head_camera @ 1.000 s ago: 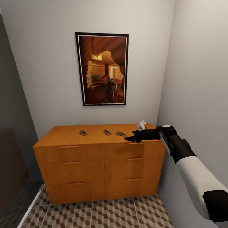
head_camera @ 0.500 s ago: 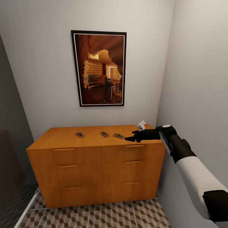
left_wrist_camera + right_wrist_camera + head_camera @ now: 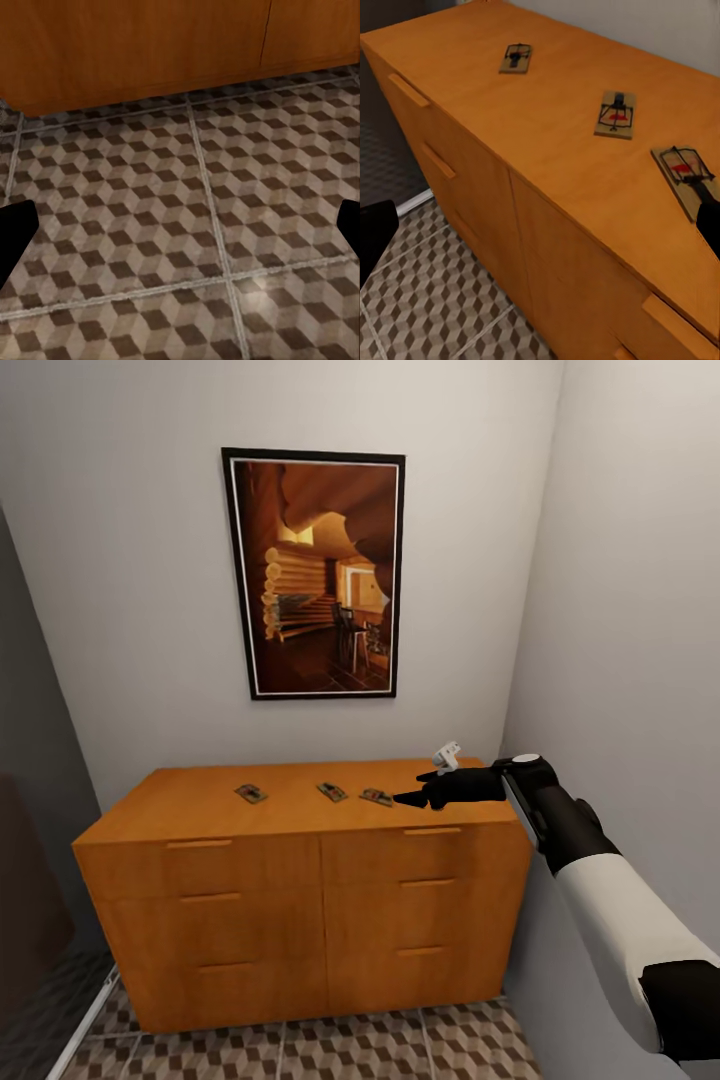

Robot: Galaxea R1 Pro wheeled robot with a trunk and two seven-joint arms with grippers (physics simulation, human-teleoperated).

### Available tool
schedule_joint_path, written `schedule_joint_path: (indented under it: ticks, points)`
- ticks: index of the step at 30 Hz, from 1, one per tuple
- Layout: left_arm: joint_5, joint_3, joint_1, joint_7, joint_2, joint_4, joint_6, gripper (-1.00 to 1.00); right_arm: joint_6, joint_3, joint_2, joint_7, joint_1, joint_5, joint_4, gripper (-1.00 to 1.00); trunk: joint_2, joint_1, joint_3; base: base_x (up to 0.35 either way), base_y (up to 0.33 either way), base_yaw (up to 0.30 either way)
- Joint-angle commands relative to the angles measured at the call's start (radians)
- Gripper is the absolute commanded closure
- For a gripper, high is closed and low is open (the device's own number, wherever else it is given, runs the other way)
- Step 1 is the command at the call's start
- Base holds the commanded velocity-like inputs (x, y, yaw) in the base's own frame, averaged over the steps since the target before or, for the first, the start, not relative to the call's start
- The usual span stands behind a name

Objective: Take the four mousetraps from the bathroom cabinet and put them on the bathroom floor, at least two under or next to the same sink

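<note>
Three mousetraps lie in a row on top of the orange-brown cabinet: the left mousetrap, the middle mousetrap and the right mousetrap. My right gripper hovers open just right of the right mousetrap, above the cabinet's front edge, holding nothing. My left gripper is open and empty over the cube-patterned bathroom floor, close to the cabinet's base. The sink is out of view.
A framed picture hangs on the wall above the cabinet. A grey wall runs close along the cabinet's right side, beside my right arm. A dark panel stands to the left. Floor tiles show in front of the cabinet.
The whole head view has shifted, so the camera moved; the cabinet now looks slightly wider and lower. My right gripper's tip now sits nearer the right mousetrap. The mousetraps have not moved on the cabinet.
</note>
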Motion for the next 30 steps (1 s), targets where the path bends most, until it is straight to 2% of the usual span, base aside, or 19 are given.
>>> schedule_joint_path:
  ticks: [1,21,30]
  points:
    - [0.003,-0.006,-0.001,0.000,0.000,0.001,-0.003,-1.00,0.004,0.001,0.000,0.005,-0.001,0.006,-0.001,-1.00,-0.001,0.000,-0.001,0.174,0.117,0.000]
    - [0.003,-0.006,-0.001,0.000,0.000,0.001,-0.003,-1.00,0.004,0.002,0.000,0.003,-0.001,0.008,-0.001,-1.00,-0.001,0.000,-0.001,0.188,0.126,0.000]
    - [0.003,-0.006,-0.001,0.000,0.000,0.001,-0.003,-1.00,0.005,0.001,-0.001,0.003,-0.001,0.008,-0.001,-1.00,-0.001,0.000,-0.001,0.060,0.026,0.000]
